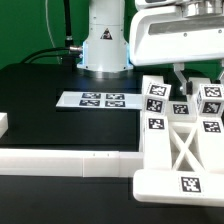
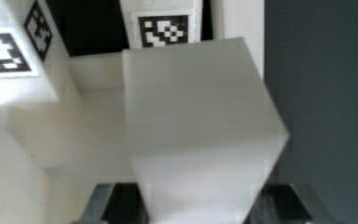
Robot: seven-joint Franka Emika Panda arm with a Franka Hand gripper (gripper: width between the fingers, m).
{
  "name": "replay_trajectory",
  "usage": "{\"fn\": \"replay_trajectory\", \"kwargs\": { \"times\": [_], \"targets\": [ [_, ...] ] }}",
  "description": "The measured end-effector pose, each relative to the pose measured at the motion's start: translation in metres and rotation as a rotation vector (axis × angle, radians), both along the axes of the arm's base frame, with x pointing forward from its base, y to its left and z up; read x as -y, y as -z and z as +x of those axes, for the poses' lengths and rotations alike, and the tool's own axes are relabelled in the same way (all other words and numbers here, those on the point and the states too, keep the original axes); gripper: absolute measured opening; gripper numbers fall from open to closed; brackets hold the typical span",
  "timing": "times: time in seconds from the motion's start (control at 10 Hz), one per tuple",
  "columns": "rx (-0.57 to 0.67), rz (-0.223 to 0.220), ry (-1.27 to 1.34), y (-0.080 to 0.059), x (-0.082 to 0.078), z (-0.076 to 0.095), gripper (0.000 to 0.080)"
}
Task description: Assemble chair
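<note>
Watching the gripper (image 1: pixel 181 77) from my desk, I am seeing it pinching a white post (image 2: pixel 197 130) of the chair (image 1: pixel 180 135), jaws pressed close on either side of the block in the wrist view. The chair is sitting at the exterior view's right, its crossed frame lying against the long white border wall (image 1: pixel 65 162), right beside the marker board (image 1: pixel 98 99). I am worrying about the post tilting in its socket (I cannot tell how deep it sits), since any skew is risking a jam or dragging the whole frame sideways.
</note>
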State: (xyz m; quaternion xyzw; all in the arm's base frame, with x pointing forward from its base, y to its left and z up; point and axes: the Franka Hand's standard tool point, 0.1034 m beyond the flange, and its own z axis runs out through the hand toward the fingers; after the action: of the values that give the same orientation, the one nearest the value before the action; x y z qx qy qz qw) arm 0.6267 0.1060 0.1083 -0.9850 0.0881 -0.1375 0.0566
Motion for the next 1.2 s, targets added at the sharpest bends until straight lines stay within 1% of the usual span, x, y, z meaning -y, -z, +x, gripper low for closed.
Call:
{"fn": "replay_trajectory", "kwargs": {
  "times": [0.1, 0.2, 0.3, 0.4, 0.6, 0.9, 1.0, 1.1, 1.2],
  "targets": [
    [0.039, -0.008, 0.002, 0.004, -0.003, -0.013, 0.0281],
    [0.056, -0.012, 0.001, 0.008, -0.005, -0.023, 0.0281],
    [0.084, -0.012, 0.015, 0.011, -0.013, -0.03, 0.0281],
    [0.114, -0.018, 0.009, 0.013, -0.015, -0.033, 0.0281],
    [0.183, -0.025, 0.01, 0.013, -0.015, -0.029, 0.0281],
    [0.183, -0.028, 0.006, 0.013, -0.014, -0.029, 0.0281],
    [0.181, -0.027, 0.005, 0.012, -0.014, -0.029, 0.0453],
    [0.165, -0.019, 0.005, 0.004, -0.016, -0.028, 0.0595],
    [0.165, -0.015, 0.003, -0.004, -0.016, -0.026, 0.0595]
  ]
}}
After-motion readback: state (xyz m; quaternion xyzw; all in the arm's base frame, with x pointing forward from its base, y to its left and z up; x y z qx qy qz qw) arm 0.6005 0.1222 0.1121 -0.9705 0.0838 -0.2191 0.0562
